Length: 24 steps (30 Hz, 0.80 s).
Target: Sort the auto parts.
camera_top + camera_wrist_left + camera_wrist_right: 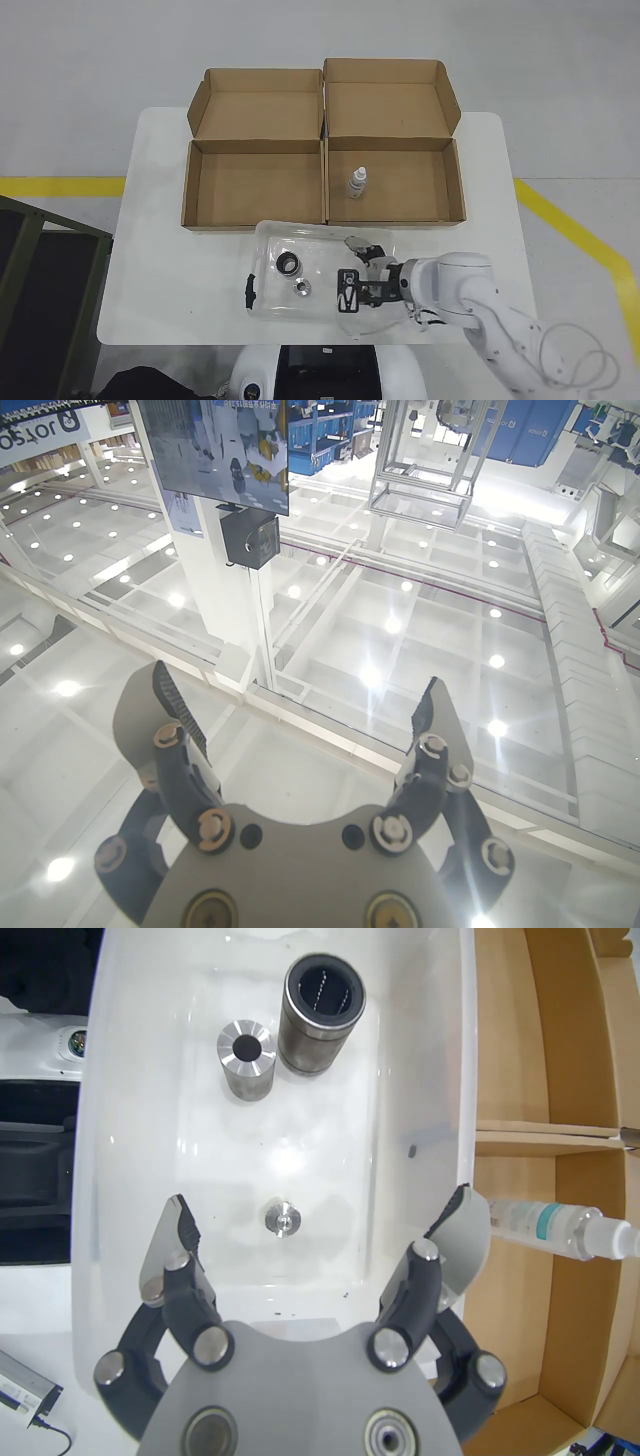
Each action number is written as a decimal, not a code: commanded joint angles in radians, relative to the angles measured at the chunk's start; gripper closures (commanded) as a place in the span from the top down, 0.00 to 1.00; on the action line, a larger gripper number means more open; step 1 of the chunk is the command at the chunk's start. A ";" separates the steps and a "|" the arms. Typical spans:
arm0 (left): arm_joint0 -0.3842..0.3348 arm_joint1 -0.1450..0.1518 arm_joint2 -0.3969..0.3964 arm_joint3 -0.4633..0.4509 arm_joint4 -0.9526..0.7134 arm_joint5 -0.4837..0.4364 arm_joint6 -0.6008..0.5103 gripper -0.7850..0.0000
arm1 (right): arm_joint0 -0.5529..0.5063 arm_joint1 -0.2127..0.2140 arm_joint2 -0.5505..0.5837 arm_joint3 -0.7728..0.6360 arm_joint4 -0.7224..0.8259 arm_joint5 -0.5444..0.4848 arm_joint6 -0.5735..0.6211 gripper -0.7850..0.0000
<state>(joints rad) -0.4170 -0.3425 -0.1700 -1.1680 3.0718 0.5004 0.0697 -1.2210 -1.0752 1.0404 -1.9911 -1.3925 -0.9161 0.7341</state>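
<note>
A clear plastic bin (pixel 320 224) stands at the table's front edge. In it are a dark ribbed cylinder (pixel 320 1013), a silver cylinder (pixel 246 1060) beside it, and a small silver round part (pixel 282 1219). My right gripper (pixel 320 1198) hovers open over the bin, with the small silver part just ahead between its fingers and not touched. From above, that gripper (pixel 350 270) is over the bin's right half, and the two cylinders (pixel 289 265) are in its left half. My left gripper (pixel 295 675) points up at a ceiling, open and empty.
Two open cardboard boxes stand side by side behind the bin. The left box (pixel 255 190) holds nothing, and the right box (pixel 410 190) holds a small white bottle (pixel 357 182). A small grey device with a cable (pixel 30 1393) lies on the table beside the bin.
</note>
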 commanded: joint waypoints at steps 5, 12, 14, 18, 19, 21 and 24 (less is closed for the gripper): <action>0.000 0.000 0.000 0.000 0.000 0.000 0.000 1.00 | 0.027 -0.004 -0.037 0.030 -0.003 0.026 0.056 0.89; 0.000 0.000 0.000 0.000 0.000 0.000 0.000 1.00 | 0.054 -0.009 -0.077 0.052 0.005 0.044 0.113 0.78; 0.000 0.000 0.000 0.000 0.000 0.000 0.000 1.00 | 0.060 -0.010 -0.089 0.053 0.000 0.047 0.127 0.75; 0.000 0.000 0.000 0.000 0.000 0.000 0.000 1.00 | 0.067 -0.012 -0.110 0.056 -0.007 0.056 0.151 0.66; 0.000 0.000 0.000 0.000 0.000 0.000 0.000 1.00 | 0.070 -0.013 -0.114 0.057 -0.008 0.059 0.157 0.63; 0.000 0.000 0.000 0.000 0.000 0.000 0.000 1.00 | 0.074 -0.013 -0.122 0.057 -0.009 0.061 0.169 0.56; 0.000 0.000 0.000 0.000 0.000 0.000 0.000 1.00 | 0.079 -0.014 -0.132 0.059 -0.009 0.064 0.188 0.51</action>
<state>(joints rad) -0.4170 -0.3425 -0.1700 -1.1680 3.0718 0.5004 0.0697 -1.1437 -1.0891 0.9113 -1.9332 -1.4018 -0.8524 0.9155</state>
